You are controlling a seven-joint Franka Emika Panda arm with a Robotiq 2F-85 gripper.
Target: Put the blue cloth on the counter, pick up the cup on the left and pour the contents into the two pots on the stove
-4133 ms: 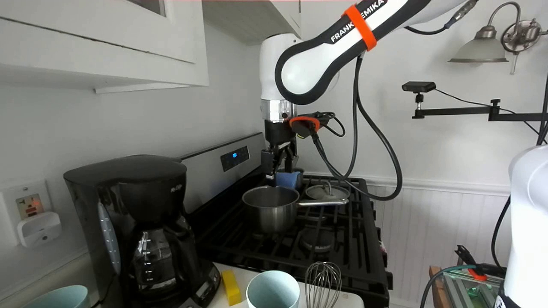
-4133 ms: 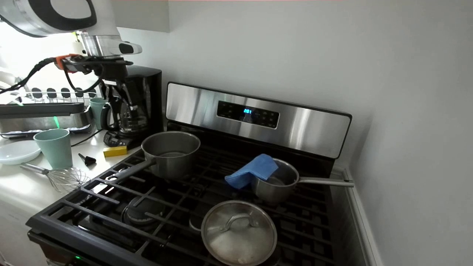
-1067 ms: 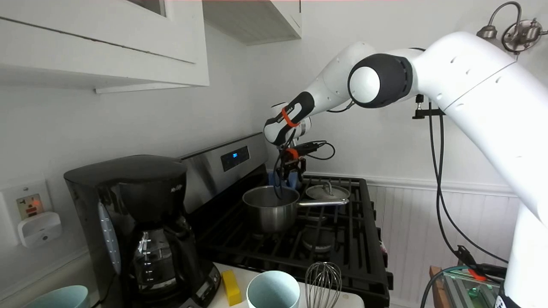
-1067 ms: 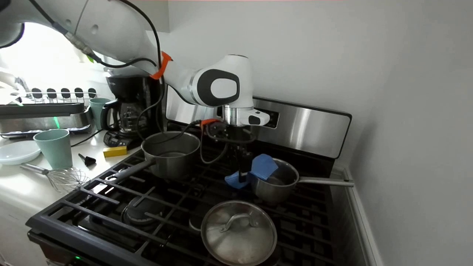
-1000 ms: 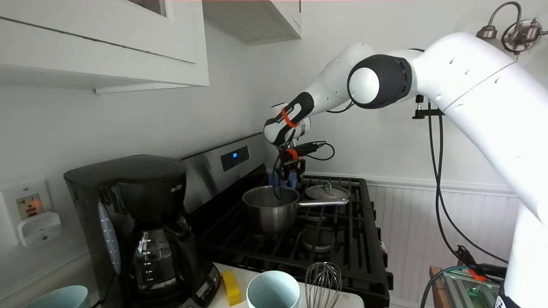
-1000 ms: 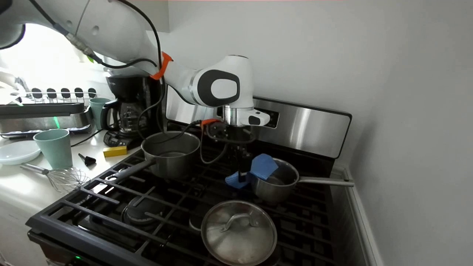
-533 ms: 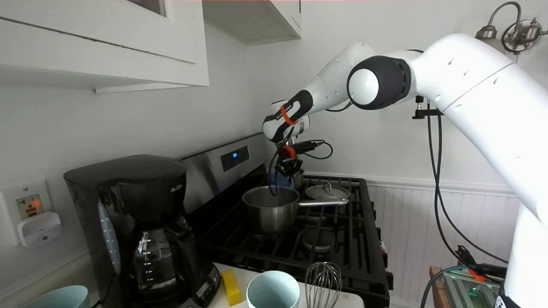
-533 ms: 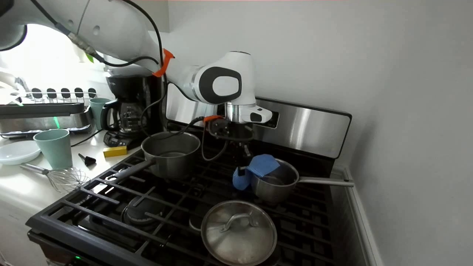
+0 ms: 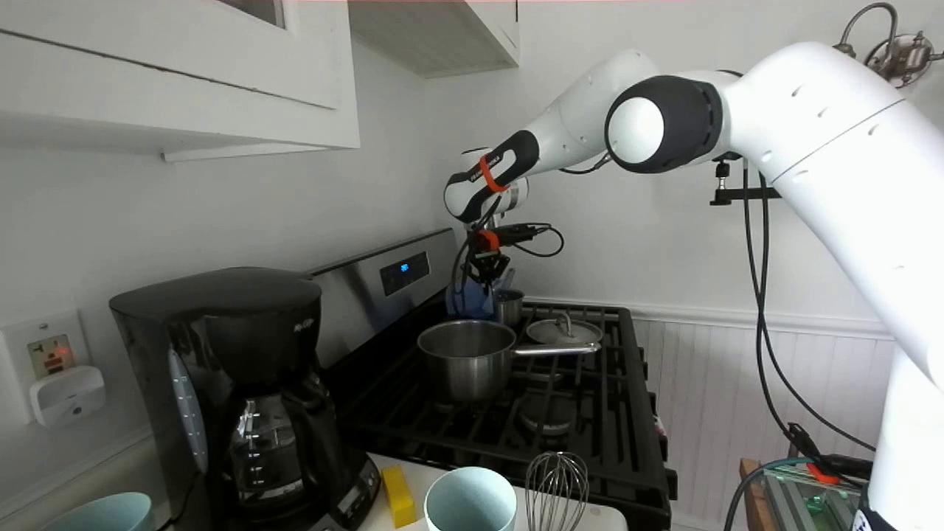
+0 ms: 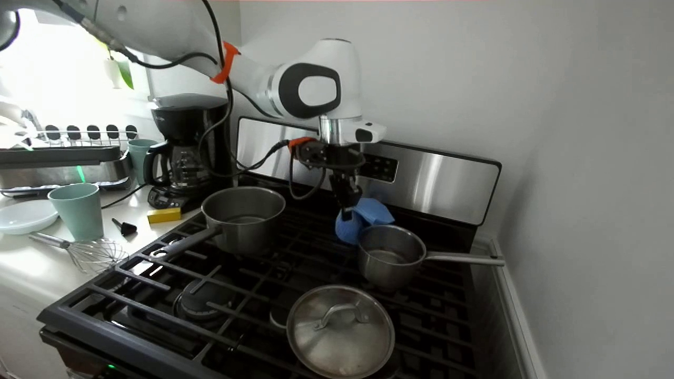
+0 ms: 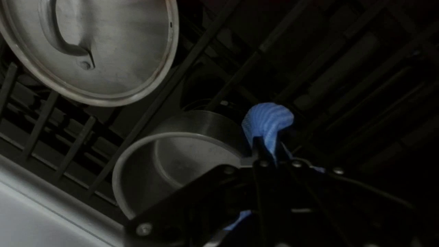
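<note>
My gripper (image 10: 347,213) is shut on the blue cloth (image 10: 375,210), just behind and above the smaller pot (image 10: 392,273) on the stove (image 10: 210,345). Bunched cloth (image 11: 267,118) sticks out past the fingertips in the wrist view, and more of it shows beside the dark fingers. The cloth (image 9: 470,301) hangs beyond the larger pot (image 9: 472,372) in an exterior view. That larger pot (image 10: 245,239) sits at the stove's counter side. A mint-green cup (image 10: 79,216) stands on the counter (image 10: 21,268); no contents can be made out.
A lid (image 10: 341,331) lies on the grates near the smaller pot. The counter holds a whisk (image 10: 95,255), yellow block (image 10: 164,216), white dish (image 10: 26,217), coffee maker (image 10: 189,142) and another green cup (image 10: 139,158). The control panel (image 10: 447,184) rises behind the stove.
My gripper came across to the smaller pot and closed on the cloth that lay over its rim. It has since risen, lifting the cloth off the rim.
</note>
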